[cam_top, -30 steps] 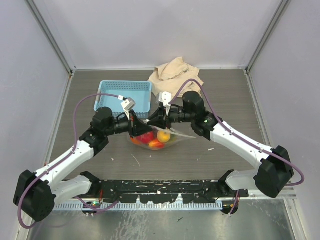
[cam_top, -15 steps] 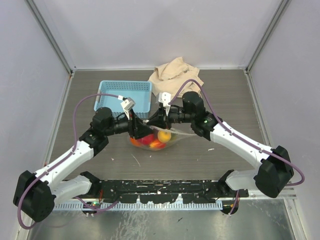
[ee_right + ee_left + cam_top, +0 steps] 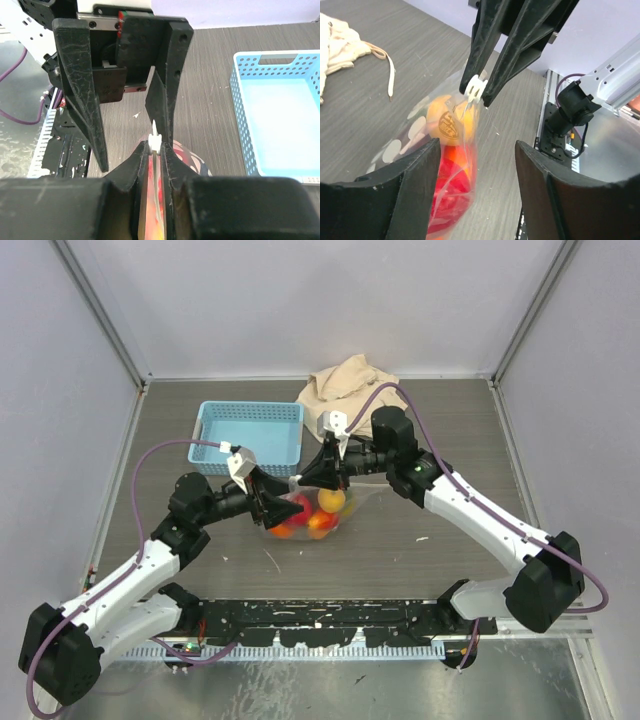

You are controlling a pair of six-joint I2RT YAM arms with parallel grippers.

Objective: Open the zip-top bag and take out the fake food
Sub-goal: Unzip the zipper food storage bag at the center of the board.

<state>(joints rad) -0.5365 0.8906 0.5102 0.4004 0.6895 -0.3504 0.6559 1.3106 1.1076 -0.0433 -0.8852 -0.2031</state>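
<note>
The clear polka-dot zip-top bag [image 3: 308, 515] hangs just above the table's middle with the fake food inside: a yellow-orange fruit [image 3: 331, 500], a red piece [image 3: 299, 508] and orange pieces low down. My right gripper [image 3: 306, 480] is shut on the bag's white zip tab [image 3: 156, 141], seen also in the left wrist view [image 3: 476, 91]. My left gripper [image 3: 280, 508] stands open to the bag's left. In its wrist view the bag [image 3: 445, 150] lies against the left finger [image 3: 415, 185], with a wide gap to the other finger.
A light blue perforated basket [image 3: 250, 432] stands just behind the left gripper, and appears at the right of the right wrist view [image 3: 280, 110]. A beige cloth drawstring bag [image 3: 350, 385] lies at the back, its cord trailing on the table [image 3: 390, 75]. Grey walls surround the table.
My left gripper has opened and let go of the bag, staying close beside it. The right gripper has kept hold of the zip tab and lifted the bag slightly.
</note>
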